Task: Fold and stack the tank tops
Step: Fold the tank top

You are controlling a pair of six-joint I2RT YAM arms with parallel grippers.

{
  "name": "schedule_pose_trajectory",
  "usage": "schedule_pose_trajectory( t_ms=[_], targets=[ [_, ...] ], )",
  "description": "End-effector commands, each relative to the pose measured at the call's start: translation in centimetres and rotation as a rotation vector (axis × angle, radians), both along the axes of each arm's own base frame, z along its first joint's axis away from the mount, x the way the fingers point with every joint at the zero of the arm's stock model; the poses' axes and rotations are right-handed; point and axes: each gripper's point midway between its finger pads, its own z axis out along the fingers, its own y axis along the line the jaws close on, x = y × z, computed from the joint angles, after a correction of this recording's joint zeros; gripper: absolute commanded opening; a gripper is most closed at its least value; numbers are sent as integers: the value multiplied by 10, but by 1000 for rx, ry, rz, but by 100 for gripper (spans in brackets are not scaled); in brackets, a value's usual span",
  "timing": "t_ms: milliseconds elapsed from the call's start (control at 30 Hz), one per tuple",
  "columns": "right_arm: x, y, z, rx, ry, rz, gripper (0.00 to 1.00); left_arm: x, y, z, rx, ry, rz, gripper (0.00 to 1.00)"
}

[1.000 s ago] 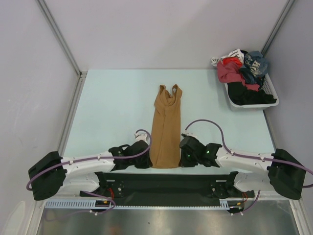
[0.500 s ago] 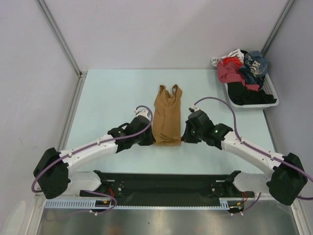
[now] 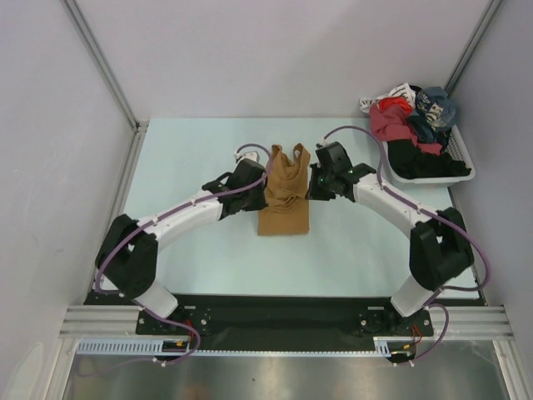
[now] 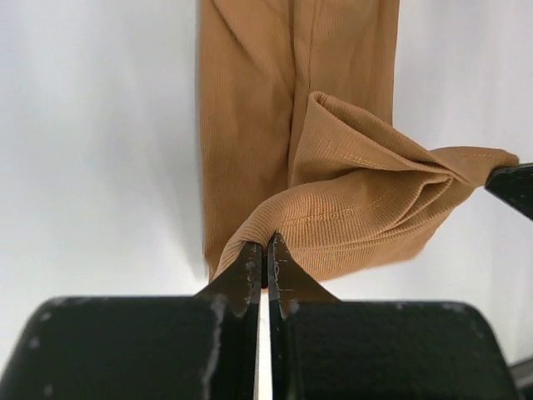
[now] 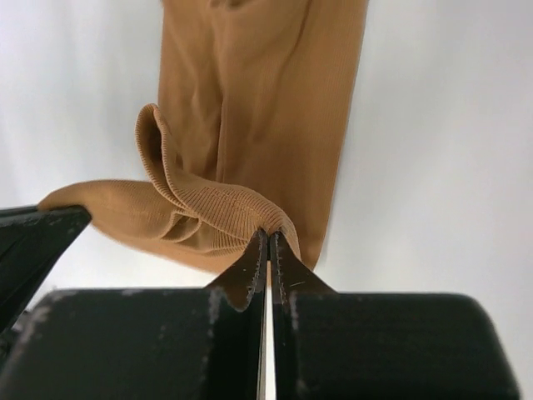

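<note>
A tan-brown tank top (image 3: 285, 192) lies lengthwise at the table's middle, straps at the far end, its near hem lifted and doubled back over its body. My left gripper (image 3: 261, 185) is shut on the hem's left corner (image 4: 265, 236). At the other corner (image 5: 271, 227) my right gripper (image 3: 312, 182) is shut on the same hem. Between the two grippers the hem sags in a loose fold (image 4: 375, 200) above the flat cloth. No slate-blue tank top can be picked out in any view.
A white basket (image 3: 462, 167) at the far right holds a heap of mixed clothes (image 3: 408, 125) in red, black and blue. Metal posts mark the far corners. Both arms reach out over the table, the left arm (image 3: 179, 218) from the left, the right arm (image 3: 400, 212) from the right.
Both grippers have carried the near hem away from the arm bases toward the straps. The tank top now shows roughly two thirds of its earlier length.
</note>
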Motion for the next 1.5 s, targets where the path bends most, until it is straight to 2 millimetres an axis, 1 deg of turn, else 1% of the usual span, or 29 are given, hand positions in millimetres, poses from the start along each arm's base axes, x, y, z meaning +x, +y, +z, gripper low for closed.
schedule_pose_trajectory(
  t_ms=[0, 67, 133, 167, 200, 267, 400, 433, 600, 733, 800, 833, 867, 900, 933, 967, 1033, 1067, 1100, 1133, 1167, 1200, 1233, 1267, 1300, 1333, 1367, 1400, 1467],
  targets=[
    [32, 2, 3, -5, -35, 17, 0, 40, 0, 16, 41, -80, 36, 0],
    [46, 1, 7, -3, -48, 4, 0, 50, -3, 16, 27, -85, 37, 0],
    [56, 0, 2, -10, -41, 4, 0, 62, -4, 12, 17, -76, 42, 0],
    [63, 1, 8, -1, -56, 3, 0, 65, -4, 10, 11, -70, 41, 0],
    [67, 0, 1, -5, -40, 6, 0, 73, -4, 11, -3, -71, 44, 0],
    [76, 3, 4, -3, -48, 13, 0, 78, -4, 3, 0, -53, 46, 0],
    [92, -1, -5, -16, -38, -1, 0, 93, -1, -5, -15, -47, 54, 0],
    [95, -1, -14, -22, -19, -3, 0, 96, -2, -8, -19, -44, 47, 0],
    [106, -6, -29, -26, 2, -24, 0, 114, -12, -26, -40, -20, 8, 0],
    [106, -7, -45, -39, 31, -25, 2, 117, -16, -36, -45, -5, -10, 4],
    [105, -9, -51, -44, 41, -33, 7, 114, -21, -39, -61, 12, -35, 7],
    [104, -8, -53, -45, 44, -33, 27, 113, -20, -39, -60, 11, -36, 12],
    [103, -11, -55, -50, 49, -42, 41, 112, -20, -39, -58, 12, -37, 35],
    [104, -14, -50, -52, 31, -60, 51, 109, -17, -41, -53, 16, -34, 48],
    [102, -15, -48, -51, 25, -63, 62, 108, -16, -34, -57, 1, -31, 58],
    [98, -18, -48, -55, 17, -70, 65, 107, -14, -28, -58, -13, -31, 70],
    [92, -22, -30, -35, -26, -75, 68, 98, -8, -27, -45, -16, -35, 76],
    [88, -23, -25, -26, -37, -76, 68, 95, -5, -12, -55, -44, -36, 80],
    [76, -24, -34, -17, -18, -64, 66, 86, 0, -18, -44, -30, -39, 80],
    [69, -21, -19, 16, -46, -52, 61, 81, 2, -14, -47, -36, -48, 80],
    [61, -16, -20, 52, -43, -24, 60, 77, 2, -1, -68, -63, -57, 80],
    [44, -14, -31, 58, -14, -1, 59, 63, 5, -10, -65, -40, -70, 80],
    [35, -11, -28, 77, -12, 13, 57, 57, 6, -11, -69, -38, -74, 80],
    [27, -6, -31, 96, -1, 35, 57, 51, 8, -3, -79, -57, -73, 79],
    [20, -4, -34, 99, 9, 44, 57, 37, 11, -17, -71, -23, -75, 78],
    [4, -3, -47, 92, 41, 60, 58, 29, 10, -20, -81, -14, -85, 78],
    [-1, 3, -44, 116, 30, 73, 59, 24, 8, -21, -95, -20, -94, 78],
    [-6, 4, -48, 119, 38, 78, 59, 12, 8, -27, -100, -3, -103, 78],
    [-18, 7, -59, 120, 59, 89, 60, 5, 3, -32, -111, -2, -122, 77]
  ],
)
